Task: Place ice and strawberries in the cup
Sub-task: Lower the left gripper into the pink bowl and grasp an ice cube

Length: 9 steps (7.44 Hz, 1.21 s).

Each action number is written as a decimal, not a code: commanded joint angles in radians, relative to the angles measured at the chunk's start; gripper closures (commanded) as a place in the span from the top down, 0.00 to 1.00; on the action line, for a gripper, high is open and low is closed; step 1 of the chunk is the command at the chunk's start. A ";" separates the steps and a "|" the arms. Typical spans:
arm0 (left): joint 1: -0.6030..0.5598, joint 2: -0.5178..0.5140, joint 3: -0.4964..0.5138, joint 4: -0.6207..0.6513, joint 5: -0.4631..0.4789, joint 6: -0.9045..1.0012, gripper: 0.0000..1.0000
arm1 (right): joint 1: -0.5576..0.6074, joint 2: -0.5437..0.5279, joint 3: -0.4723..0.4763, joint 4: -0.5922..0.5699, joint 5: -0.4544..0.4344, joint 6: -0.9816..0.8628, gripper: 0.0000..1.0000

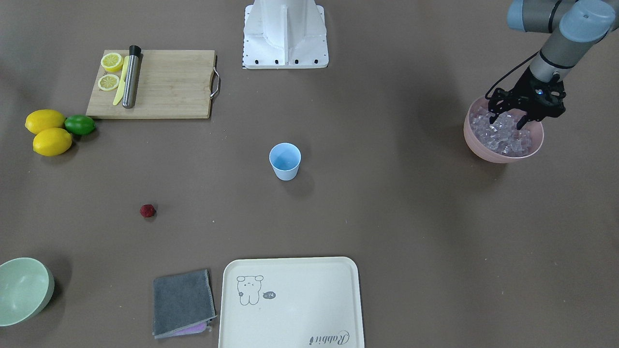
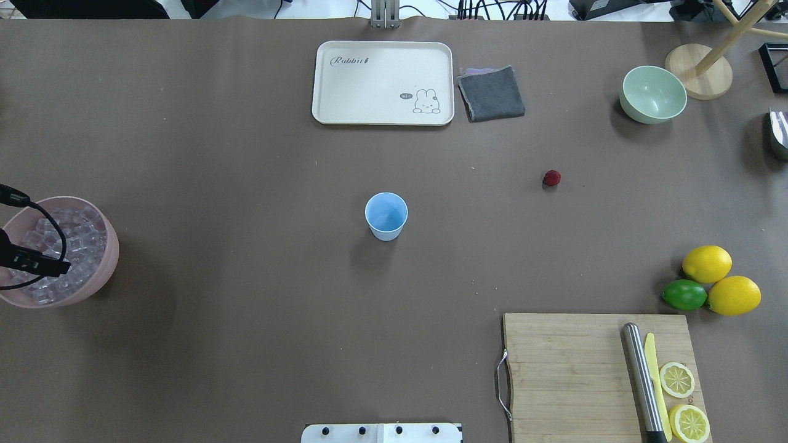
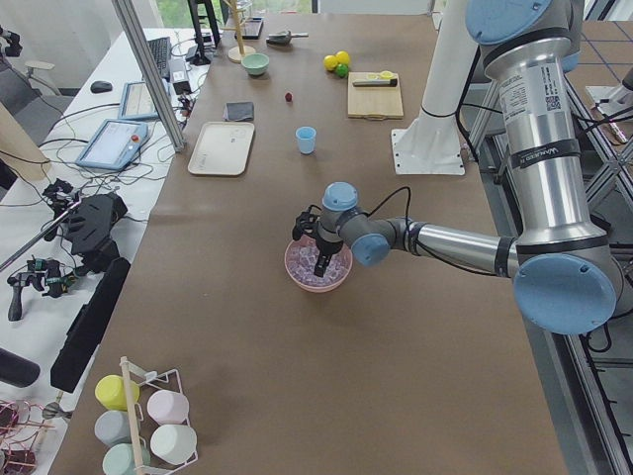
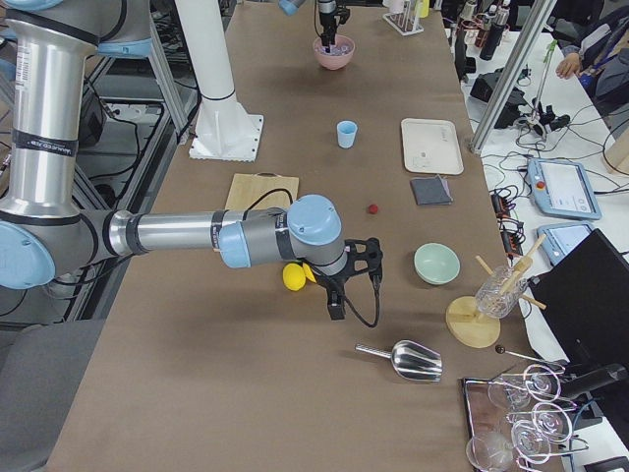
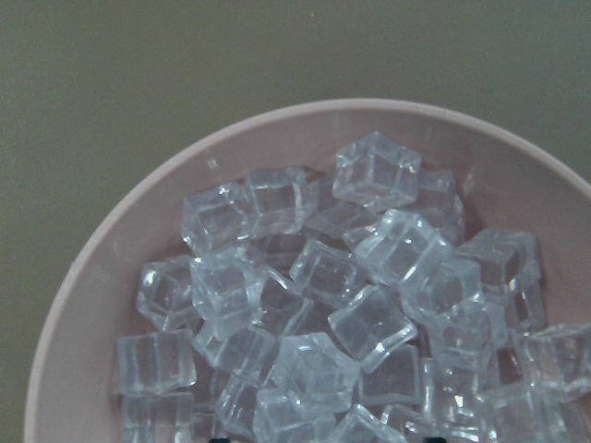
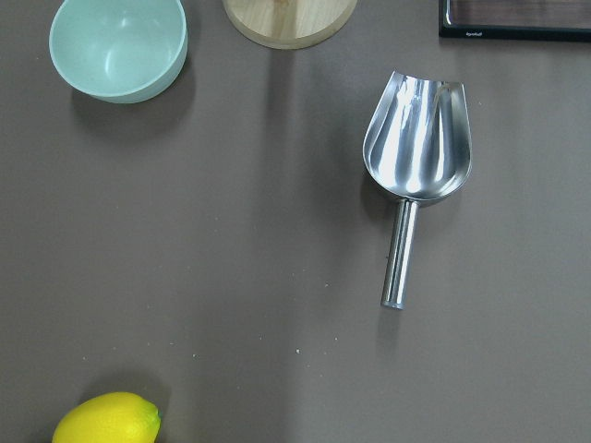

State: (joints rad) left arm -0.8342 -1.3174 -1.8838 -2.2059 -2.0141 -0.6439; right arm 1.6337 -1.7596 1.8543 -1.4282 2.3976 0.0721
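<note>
Cream tray [image 2: 369, 86] reads "Rabbit" (a bunny [image 2: 426, 101] drawn too), apart from the cup [image 2: 386, 215].

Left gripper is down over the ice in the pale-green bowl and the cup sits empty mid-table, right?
Not quite: the left gripper hangs open over the ice in the pink bowl, not the pale-green bowl, which stands empty at the table's other end. The exterior front-facing view shows it. The cup does sit empty mid-table.
</note>
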 commanded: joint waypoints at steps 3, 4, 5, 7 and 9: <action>0.000 0.000 0.002 0.000 -0.002 0.001 0.38 | 0.000 0.002 -0.001 -0.001 0.000 0.000 1.00; 0.000 0.001 0.000 0.000 -0.003 0.001 0.25 | 0.000 0.002 0.000 0.000 0.000 0.000 1.00; -0.005 0.004 -0.003 0.000 -0.008 0.001 0.12 | 0.000 0.002 -0.001 0.000 0.000 0.000 1.00; -0.013 0.004 -0.011 0.000 -0.012 0.004 0.00 | 0.000 0.003 -0.001 0.000 0.000 0.000 1.00; -0.017 -0.005 -0.009 0.000 -0.043 0.004 0.00 | 0.000 0.006 -0.001 -0.001 0.000 0.002 1.00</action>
State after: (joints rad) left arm -0.8485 -1.3183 -1.8934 -2.2059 -2.0344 -0.6401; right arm 1.6337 -1.7553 1.8531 -1.4284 2.3976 0.0730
